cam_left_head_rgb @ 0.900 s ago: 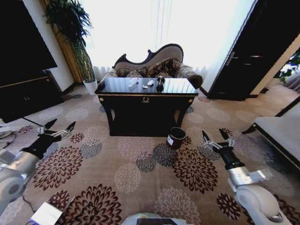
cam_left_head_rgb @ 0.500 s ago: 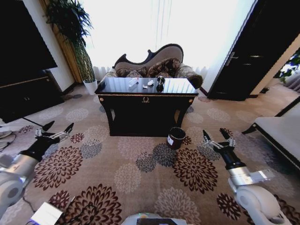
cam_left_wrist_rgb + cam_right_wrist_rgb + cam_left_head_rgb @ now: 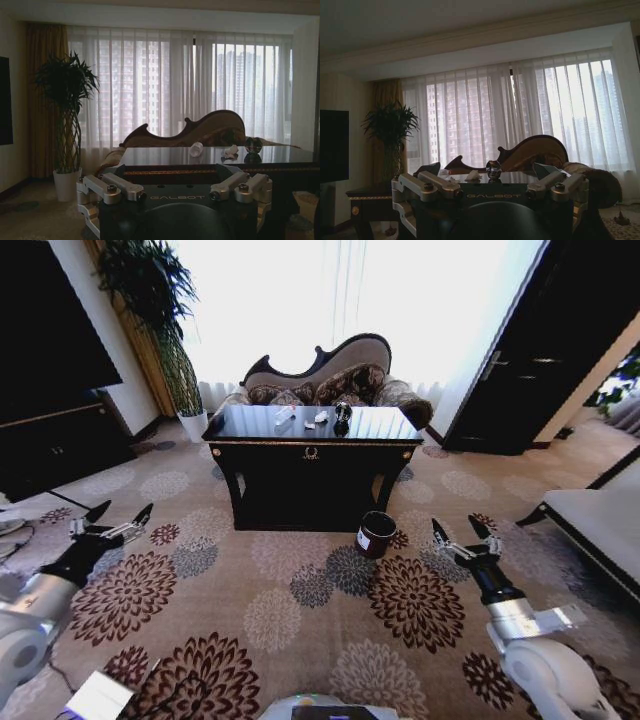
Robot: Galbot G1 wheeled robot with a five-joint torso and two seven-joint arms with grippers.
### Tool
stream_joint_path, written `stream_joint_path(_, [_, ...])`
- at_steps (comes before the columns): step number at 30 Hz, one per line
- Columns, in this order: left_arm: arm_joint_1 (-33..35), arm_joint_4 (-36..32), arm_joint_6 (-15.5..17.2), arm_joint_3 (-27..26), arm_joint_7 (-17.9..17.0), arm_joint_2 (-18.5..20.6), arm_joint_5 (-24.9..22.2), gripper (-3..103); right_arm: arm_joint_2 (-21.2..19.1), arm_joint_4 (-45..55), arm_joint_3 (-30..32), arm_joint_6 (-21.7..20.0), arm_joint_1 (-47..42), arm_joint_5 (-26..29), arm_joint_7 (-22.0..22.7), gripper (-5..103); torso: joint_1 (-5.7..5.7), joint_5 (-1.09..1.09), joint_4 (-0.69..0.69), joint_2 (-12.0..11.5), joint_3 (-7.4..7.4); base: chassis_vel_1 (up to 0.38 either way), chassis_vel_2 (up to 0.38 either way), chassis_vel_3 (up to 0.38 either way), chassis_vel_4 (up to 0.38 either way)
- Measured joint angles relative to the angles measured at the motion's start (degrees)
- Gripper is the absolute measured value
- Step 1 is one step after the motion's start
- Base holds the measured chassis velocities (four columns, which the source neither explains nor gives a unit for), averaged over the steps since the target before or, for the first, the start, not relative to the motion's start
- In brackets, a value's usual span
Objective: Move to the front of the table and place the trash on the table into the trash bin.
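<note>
- Head view: table [image 3: 312, 452] sits ahead across the patterned carpet [image 3: 300, 610], well apart from both arms. Sofa [image 3: 330, 380] behind it, potted plant [image 3: 160, 310] at far left.
- Trash bin [image 3: 376, 534] stands on the carpet just beside the table's front right leg, white label facing the robot. One bin.
- Left gripper [image 3: 112, 521] low at left over the carpet, fingers spread wide, nothing between them.
- Right gripper [image 3: 461, 534] low at right, near the bin but apart from it, fingers likewise wide open and empty.
- Trash on the tabletop, head view: bottle [image 3: 284, 415] at left, one white wad [image 3: 321, 417] and a second [image 3: 309, 426] close by it, dark round piece [image 3: 343, 412] at right. Four items.
- Left wrist view looks level across the tabletop: bottle [image 3: 196, 149], a white wad [image 3: 231, 149], round piece [image 3: 253, 145], each mirrored in the gloss. The two wads can't be told apart here.
- Right wrist view sits lower: round piece [image 3: 493, 170] and one wad [image 3: 471, 175] clear; bottle unclear.
- Both wrist views show curtains [image 3: 170, 85] and the plant, full height only in the left one; the bin is in the head view.
</note>
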Motion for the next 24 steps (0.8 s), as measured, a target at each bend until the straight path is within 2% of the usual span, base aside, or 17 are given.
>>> stream_joint_path(9, [-0.06, 0.05, 0.03, 0.15, 0.04, -0.03, -0.1, 100, 0.22, 0.04, -0.08, 0.17, -0.05, -0.23, -0.09, 100, -0.02, 0.0, 0.0, 0.01, -0.01, -0.025, 0.021, 0.025, -0.021])
stream_joint_path(24, [0.27, 0.07, 0.2, 0.38, -0.17, 0.15, -0.21, 100, 0.69, -0.31, -0.62, 0.35, 0.21, -0.76, -0.1, 100, 0.01, 0.0, 0.0, 0.0, 0.01, -0.16, 0.152, 0.168, -0.151])
